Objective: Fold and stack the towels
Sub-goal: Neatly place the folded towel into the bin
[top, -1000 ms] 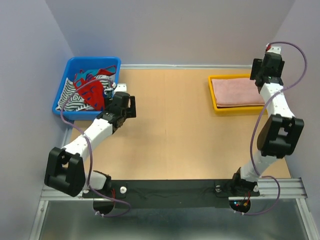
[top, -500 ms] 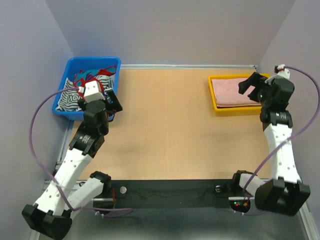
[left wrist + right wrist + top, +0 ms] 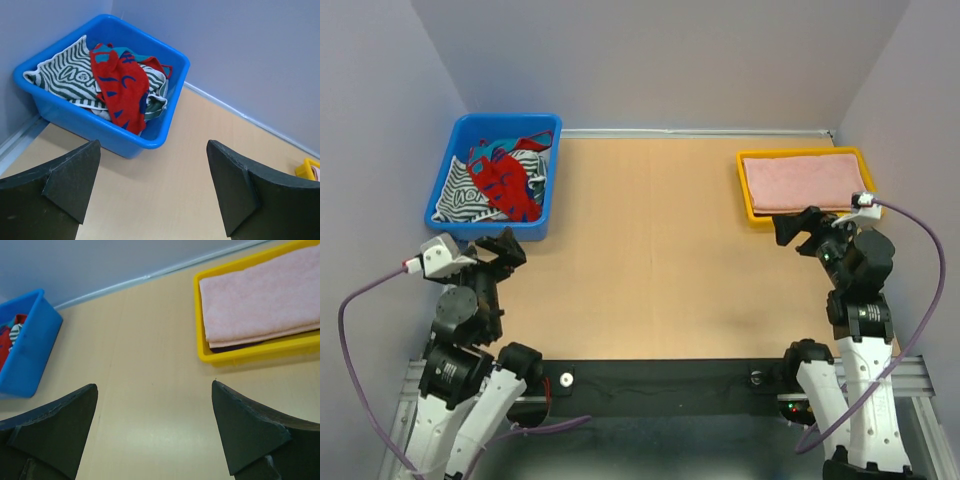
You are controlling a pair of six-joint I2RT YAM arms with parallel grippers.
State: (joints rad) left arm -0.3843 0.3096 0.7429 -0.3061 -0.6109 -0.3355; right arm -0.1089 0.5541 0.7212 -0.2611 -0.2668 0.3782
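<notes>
Towels (image 3: 495, 185), patterned and crumpled, fill the blue bin (image 3: 552, 190), far left. Left gripper (image 3: 500, 250) and right gripper (image 3: 795, 228), both near, hang with jaws apart. Pale pink towel (image 3: 800, 180) lies folded in the yellow tray (image 3: 743, 185), far right.

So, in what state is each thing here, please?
pink towel: folded, flat in the yellow tray.
purple towel: under it, only an edge showing.
red cloth: crumpled in the blue bin.
striped cloth: crumpled, partly under it.
left gripper: jaws open, empty.
right gripper: jaws open, empty.
</notes>
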